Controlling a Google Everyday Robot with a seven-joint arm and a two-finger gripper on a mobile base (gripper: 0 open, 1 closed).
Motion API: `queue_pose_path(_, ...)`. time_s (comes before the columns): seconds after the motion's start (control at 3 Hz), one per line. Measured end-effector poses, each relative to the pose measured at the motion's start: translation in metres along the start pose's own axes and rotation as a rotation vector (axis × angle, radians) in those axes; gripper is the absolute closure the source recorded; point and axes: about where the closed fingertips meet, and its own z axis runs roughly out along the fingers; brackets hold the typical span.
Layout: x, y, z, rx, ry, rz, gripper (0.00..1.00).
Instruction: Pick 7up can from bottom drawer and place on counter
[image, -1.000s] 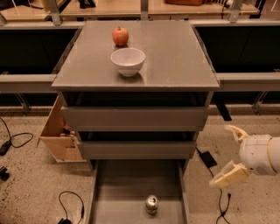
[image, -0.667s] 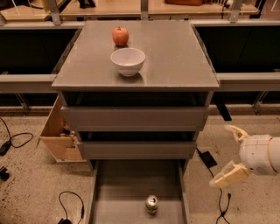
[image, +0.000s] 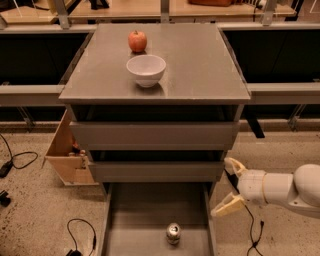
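The 7up can (image: 173, 233) stands upright in the open bottom drawer (image: 135, 225), near its front middle. The drawer is pulled out below the two closed grey drawers. The counter (image: 200, 60) is the flat grey top of the cabinet. My gripper (image: 231, 186) comes in from the right on a white arm, just right of the drawer's right wall and above and to the right of the can. Its two cream fingers (image: 228, 205) are spread apart with nothing between them.
A white bowl (image: 146, 70) and a red apple (image: 137, 41) stand on the counter's left half. A cardboard box (image: 67, 152) sits on the floor left of the cabinet. Cables (image: 15, 159) lie on the floor at left and lower right.
My gripper and arm have moved left and down, closer to the drawer's right wall. The can, bowl and apple have not moved.
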Motion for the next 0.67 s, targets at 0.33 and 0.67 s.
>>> queue_pose_path(0.33, 0.037, 0.004, 0.051, -0.05, -0.077, -0.002, 0.0)
queue_pose_path(0.67, 0.078, 0.015, 0.098, -0.097, -0.151, 0.021, 0.0)
